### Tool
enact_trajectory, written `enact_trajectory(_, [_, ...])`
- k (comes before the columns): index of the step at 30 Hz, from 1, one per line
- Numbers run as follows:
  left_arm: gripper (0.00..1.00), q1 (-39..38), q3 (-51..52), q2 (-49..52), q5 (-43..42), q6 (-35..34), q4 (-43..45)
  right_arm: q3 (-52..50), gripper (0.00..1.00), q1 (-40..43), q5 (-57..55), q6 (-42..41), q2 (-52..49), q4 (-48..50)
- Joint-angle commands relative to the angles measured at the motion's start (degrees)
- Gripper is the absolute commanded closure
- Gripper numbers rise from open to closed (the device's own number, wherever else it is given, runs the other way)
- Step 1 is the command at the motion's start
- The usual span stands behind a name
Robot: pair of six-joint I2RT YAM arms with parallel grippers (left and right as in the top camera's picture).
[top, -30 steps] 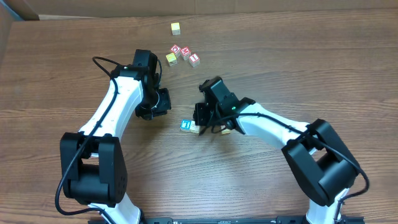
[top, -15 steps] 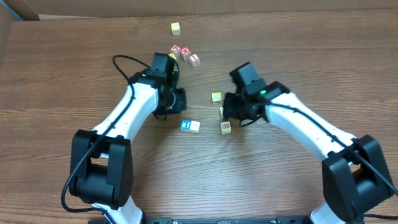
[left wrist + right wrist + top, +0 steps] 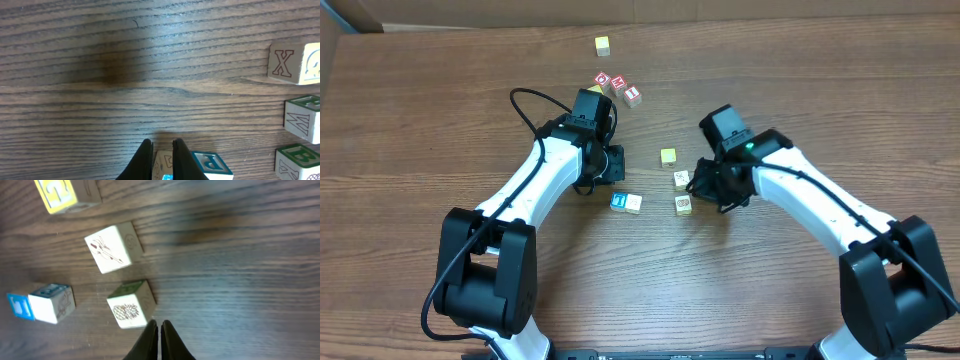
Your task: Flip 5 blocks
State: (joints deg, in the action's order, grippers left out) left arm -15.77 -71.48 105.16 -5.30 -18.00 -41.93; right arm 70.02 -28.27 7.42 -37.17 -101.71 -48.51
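Five blocks lie mid-table. A blue-faced block (image 3: 619,201) touches a cream one (image 3: 634,203). To their right are a yellow block (image 3: 668,156), a cream block (image 3: 681,179) and a pinecone-print block (image 3: 684,204). My left gripper (image 3: 611,167) hovers just above-left of the blue pair, shut. In the left wrist view the cream block (image 3: 163,162) shows past the narrow slit of that gripper (image 3: 161,145), beside the blue P block (image 3: 210,164). My right gripper (image 3: 160,326) is shut and empty, its tips just right of the pinecone block (image 3: 131,310).
Red-and-white letter cubes (image 3: 618,84) cluster at the back behind the left arm, and a lone yellow-topped cube (image 3: 603,45) sits farther back. The left arm's black cable (image 3: 525,100) loops over the table.
The right gripper left the blue pair and swung right, uncovering the yellow, cream and pinecone blocks. The left gripper moved right toward the blue pair.
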Motion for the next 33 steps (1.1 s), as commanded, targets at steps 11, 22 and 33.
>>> enact_trajectory(11, [0.91,0.04,0.74,0.48,2.78,-0.42,-1.64,-7.15,0.93,-2.62,-6.27,-7.74,-2.05,12.22])
enact_trajectory(22, [0.91,0.04,0.74,0.48,3.96,-0.42,-1.66,-8.20,0.93,-6.75,-6.67,-10.91,-2.67,14.08])
enact_trajectory(33, [0.91,0.04,0.74,0.48,4.24,-0.42,-1.68,-8.20,0.93,-9.20,-6.71,-10.86,-2.80,17.00])
